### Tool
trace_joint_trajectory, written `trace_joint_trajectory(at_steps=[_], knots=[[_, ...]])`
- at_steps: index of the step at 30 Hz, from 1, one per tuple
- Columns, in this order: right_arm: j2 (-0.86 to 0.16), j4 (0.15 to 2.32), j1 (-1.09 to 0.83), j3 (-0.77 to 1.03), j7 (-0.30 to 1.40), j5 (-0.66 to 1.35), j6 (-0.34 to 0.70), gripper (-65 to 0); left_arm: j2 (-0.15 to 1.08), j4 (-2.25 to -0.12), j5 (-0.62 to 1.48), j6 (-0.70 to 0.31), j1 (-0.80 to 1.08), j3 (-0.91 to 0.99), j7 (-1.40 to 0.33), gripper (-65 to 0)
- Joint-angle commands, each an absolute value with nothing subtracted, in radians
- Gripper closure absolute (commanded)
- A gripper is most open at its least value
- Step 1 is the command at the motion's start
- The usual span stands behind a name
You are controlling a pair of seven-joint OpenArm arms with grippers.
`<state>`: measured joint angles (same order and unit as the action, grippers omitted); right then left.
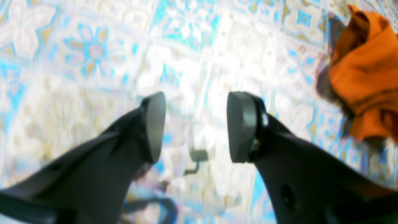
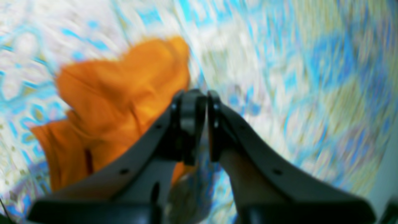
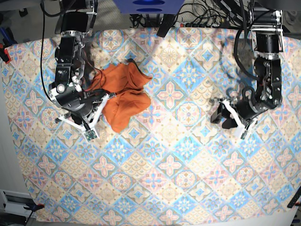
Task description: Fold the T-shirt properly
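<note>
The orange T-shirt (image 3: 124, 94) lies crumpled in a heap on the left part of the patterned cloth. My right gripper (image 3: 100, 98) is at the heap's left edge. In the right wrist view the gripper (image 2: 206, 124) is shut with only a thin slit between its pads, and the T-shirt (image 2: 118, 93) lies just left of and behind the fingers; I see no fabric between the pads. My left gripper (image 3: 222, 117) is far to the right, open and empty. In the left wrist view it (image 1: 196, 124) is over bare cloth, with the T-shirt (image 1: 363, 74) at the far right edge.
The blue-pink-cream tile-patterned cloth (image 3: 178, 155) covers the whole table. Cables and a power strip (image 3: 207, 23) run along the back edge. The table's near edge is at the bottom of the base view.
</note>
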<state>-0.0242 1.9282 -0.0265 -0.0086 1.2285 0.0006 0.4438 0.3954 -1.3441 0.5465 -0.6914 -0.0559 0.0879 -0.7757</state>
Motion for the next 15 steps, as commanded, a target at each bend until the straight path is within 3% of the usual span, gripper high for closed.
trace_joint_trajectory(at_steps=[1, 5, 15], knots=[[-0.028, 1.946, -0.038, 0.028, 1.21, -0.001, 0.423, -5.6, 0.41, -1.38, 0.561, -0.698, -0.028, 0.11, -0.757, -31.3], [-0.028, 1.951, -0.131, 0.157, 1.168, -0.001, 0.323, -5.6, 0.43, -1.443, 0.538, -0.698, 0.077, 0.153, -0.711, -31.3], [-0.024, 1.963, -0.275, 0.481, 1.106, -0.001, 0.321, -5.5, 0.427, -1.692, 0.509, -0.698, 0.334, 0.298, -0.575, -31.3]])
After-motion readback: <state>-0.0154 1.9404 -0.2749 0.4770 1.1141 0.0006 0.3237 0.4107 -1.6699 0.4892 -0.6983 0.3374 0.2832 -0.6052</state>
